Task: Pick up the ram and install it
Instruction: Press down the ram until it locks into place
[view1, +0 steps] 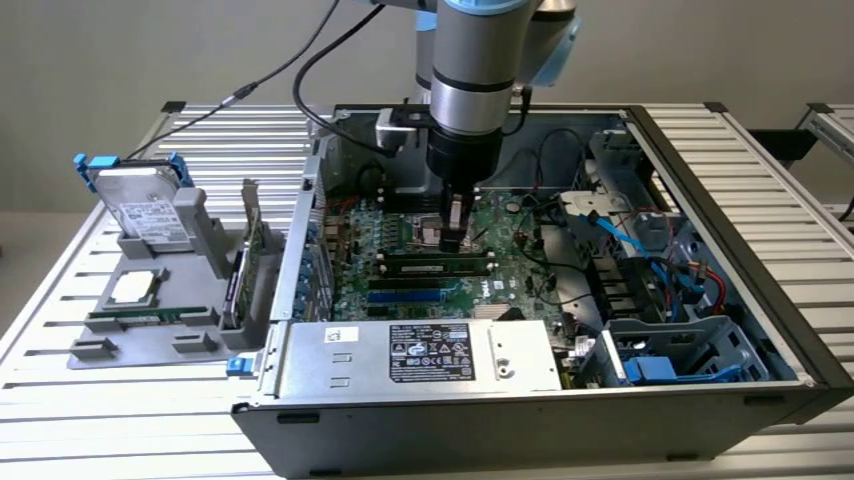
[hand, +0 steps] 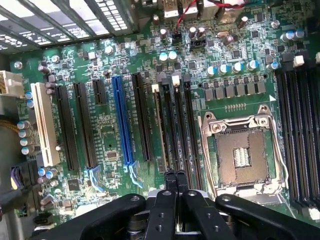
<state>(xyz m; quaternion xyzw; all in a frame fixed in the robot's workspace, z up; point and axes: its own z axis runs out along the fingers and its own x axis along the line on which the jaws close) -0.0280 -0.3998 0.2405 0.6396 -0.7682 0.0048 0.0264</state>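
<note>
The ram (view1: 430, 266) apparently sits in its slot; closed gripper (hand: 175, 175) presses above it. Push squarely so latches engage.

Arm (view1: 487, 40) cut off at top edge; power supply label (view1: 431, 352) text too small.

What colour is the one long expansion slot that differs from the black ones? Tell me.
Blue. The long slot stands among black slots on the green motherboard, best seen in the wrist view.

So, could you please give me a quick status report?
Pincer shut, low over motherboard. Ram seated in slot beside pincer. Nothing in the way.
</note>
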